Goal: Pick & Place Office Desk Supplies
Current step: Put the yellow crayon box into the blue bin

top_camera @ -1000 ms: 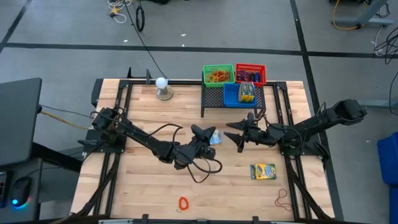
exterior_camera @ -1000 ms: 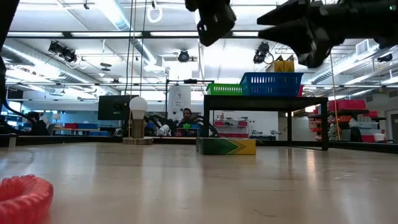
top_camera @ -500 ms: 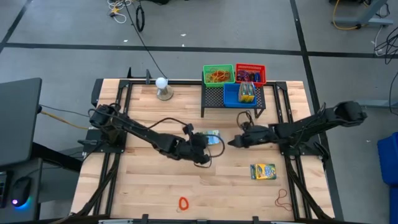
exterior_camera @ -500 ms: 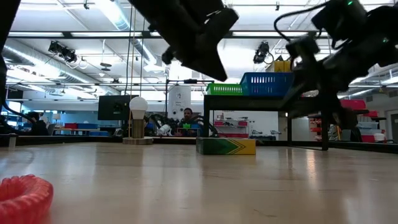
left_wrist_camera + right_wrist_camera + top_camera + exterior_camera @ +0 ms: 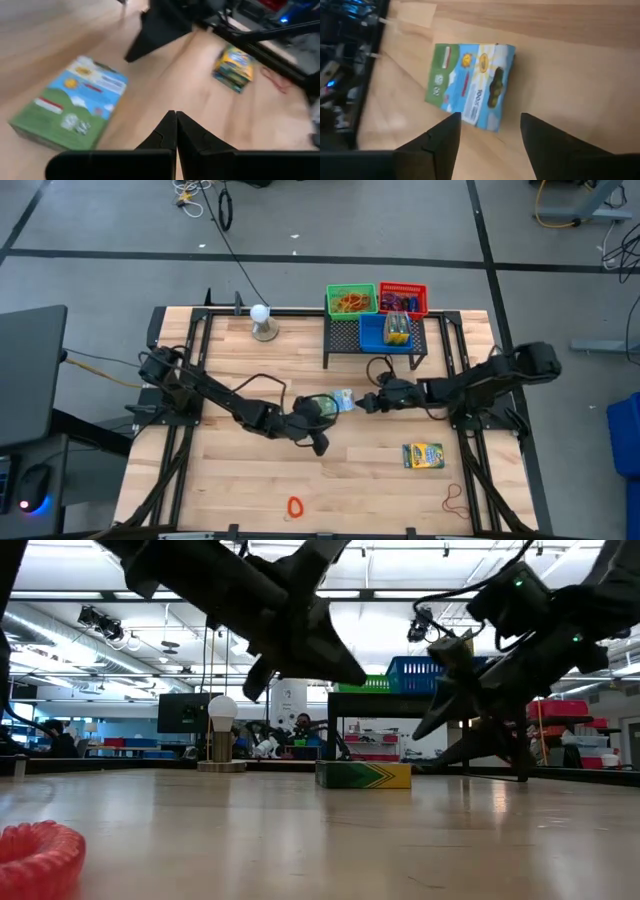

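Within the last second the right end effector [image 5: 366, 403] had dropped from above toward the tabletop [image 5: 240, 490] and kept its fingers part open, empty, with the blue-and-green crayon box [image 5: 340, 400] lying flat just ahead of it. The left end effector [image 5: 322, 444], shut on nothing, had pulled back beside the box. By my reading, a right-arm pickup of that box came next, while 1 yellow crayon box [image 5: 423, 455] lay in front, to the right.

1. The table [image 5: 230, 480] is pale wood planking, smooth with a soft sheen.
2. The crayon box [image 5: 470, 85] looks like printed cardboard, slightly glossy.
3. The rack [image 5: 345, 335] is black metal mesh.
4. The bins [image 5: 352, 288] look like bright moulded plastic.
5. The red coil [image 5: 40, 852] looks like ribbed, matt plastic.
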Available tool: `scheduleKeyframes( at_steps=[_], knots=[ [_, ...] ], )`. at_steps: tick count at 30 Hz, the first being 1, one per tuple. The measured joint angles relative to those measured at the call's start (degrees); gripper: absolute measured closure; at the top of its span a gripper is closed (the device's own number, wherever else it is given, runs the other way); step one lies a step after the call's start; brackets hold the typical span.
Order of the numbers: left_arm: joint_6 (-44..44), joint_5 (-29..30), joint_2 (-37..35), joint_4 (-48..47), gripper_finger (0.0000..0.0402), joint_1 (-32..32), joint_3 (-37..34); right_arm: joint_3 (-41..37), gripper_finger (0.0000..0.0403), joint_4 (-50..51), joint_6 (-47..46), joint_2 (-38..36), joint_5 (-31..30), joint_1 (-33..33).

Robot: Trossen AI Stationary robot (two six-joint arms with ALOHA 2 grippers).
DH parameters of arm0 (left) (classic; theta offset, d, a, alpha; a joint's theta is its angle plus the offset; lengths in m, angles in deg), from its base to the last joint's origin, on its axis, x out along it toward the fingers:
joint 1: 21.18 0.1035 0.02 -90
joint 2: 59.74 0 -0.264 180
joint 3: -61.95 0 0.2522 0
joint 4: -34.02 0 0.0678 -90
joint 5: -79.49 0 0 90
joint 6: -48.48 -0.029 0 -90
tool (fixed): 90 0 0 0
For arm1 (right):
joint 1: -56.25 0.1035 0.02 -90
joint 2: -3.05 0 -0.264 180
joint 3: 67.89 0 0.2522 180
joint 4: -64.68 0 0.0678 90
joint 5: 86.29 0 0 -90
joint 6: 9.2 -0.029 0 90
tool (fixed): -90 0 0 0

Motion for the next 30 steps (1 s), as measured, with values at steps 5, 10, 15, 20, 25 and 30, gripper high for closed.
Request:
scheduleKeyframes(
  at_steps=[5,10,15,20,25,30],
  knots=[
    [2.4,-1.59,-1.75,3.13,0.04,0.78,-3.89,4.19,0.0198,0.82,1.2,6.13,-0.89,-0.75],
    [5.25,-3.34,-4.49,7.23,0.04,1.02,-9.56,7.43,0.0199,3.55,0.81,10.02,-1.23,-0.74],
    [6.89,-4.44,-6.49,13.37,0.04,1.2,-14.29,8.15,0.0209,2.12,0.73,11.29,-1.61,-0.74],
    [9.17,-4.35,-7.14,13.78,0.0399,1.8,-15.63,8.19,0.026,-1.99,1.95,12.29,-2.7,-0.77],
    [14.99,-8.88,-7.12,13.14,0.0383,4.55,-15.78,9.19,0.0303,-3.84,2.65,14.54,-1.3,-1.31],
    [17.38,-13.62,-7.12,11.36,0.0354,7.75,-15.78,10.57,0.0334,-4.13,5.06,15.89,0.61,-1.3]
  ],
)
